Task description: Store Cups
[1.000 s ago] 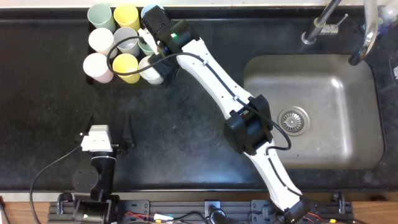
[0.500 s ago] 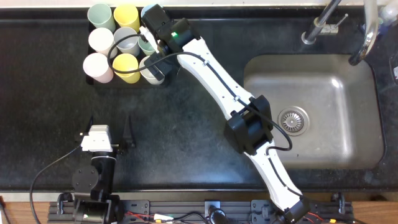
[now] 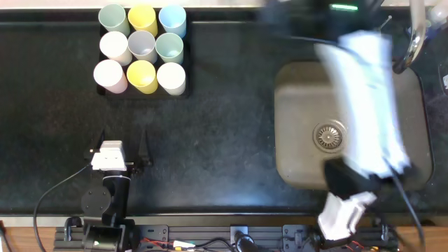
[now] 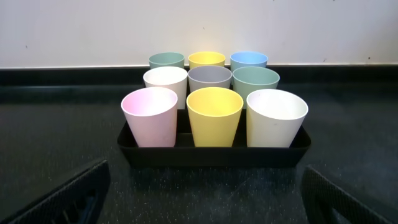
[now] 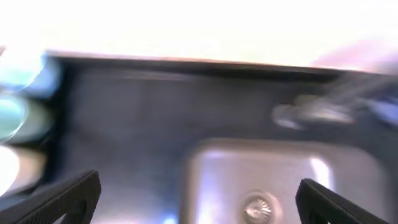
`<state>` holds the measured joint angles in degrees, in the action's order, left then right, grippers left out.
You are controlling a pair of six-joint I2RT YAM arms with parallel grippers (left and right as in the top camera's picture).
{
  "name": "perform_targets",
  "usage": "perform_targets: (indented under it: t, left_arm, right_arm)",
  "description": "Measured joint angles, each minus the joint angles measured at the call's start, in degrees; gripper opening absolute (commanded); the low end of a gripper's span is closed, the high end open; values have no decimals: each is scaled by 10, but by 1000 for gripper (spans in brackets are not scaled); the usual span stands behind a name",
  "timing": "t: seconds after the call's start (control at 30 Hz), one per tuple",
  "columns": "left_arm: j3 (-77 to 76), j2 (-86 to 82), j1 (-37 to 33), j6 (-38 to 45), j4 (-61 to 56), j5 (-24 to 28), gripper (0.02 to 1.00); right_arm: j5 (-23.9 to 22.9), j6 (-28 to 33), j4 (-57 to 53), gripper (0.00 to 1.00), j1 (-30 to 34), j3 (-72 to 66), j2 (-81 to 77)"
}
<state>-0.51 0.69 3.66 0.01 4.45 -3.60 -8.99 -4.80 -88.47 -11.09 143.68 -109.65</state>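
The right tool [image 5: 198, 186], open like the left tool [image 4: 206, 171], has swung from the smooth tapered cups [image 3: 142, 47] to the steel sink [image 3: 301, 140].

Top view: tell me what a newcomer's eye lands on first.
Nine pastel cups stand three by three in a black tray at the counter's back left. Next, the white right arm stretches over the steel sink at the right. The left gripper sits open near the front, facing the tray.
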Motion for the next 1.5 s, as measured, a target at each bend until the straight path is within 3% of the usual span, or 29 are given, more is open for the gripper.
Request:
perform_targets:
  t: [0.13,0.27,0.4,0.5,0.6,0.67,0.83,1.07,1.5]
  left_arm:
    - [0,0,0,0,0,0,998]
    - [0,0,0,0,-1,0,996]
    - [0,-1,0,0,-1,0,998]
    - [0,0,0,0,0,0,998]
    - [0,-1,0,0,0,0,998]
    - [0,-1,0,0,0,0,998]
    - [0,-1,0,0,0,0,998]
    - [0,-1,0,0,0,0,998]
    - [0,-1,0,0,0,0,998]
  right_arm:
    - [5,-13,6,996,82,-136,163]
    - [16,-17,105,996,69,-379,349]
    - [-7,-16,306,998,42,-681,529]
    - [-42,1,542,998,35,-897,632]
    - [-70,22,760,998,34,-1077,728]
    - [-80,30,832,996,34,-1149,790]
    - [-95,40,854,998,34,-1254,916]
    - [-99,46,854,998,34,-1374,971]
    - [-99,46,850,998,32,-1426,1041]
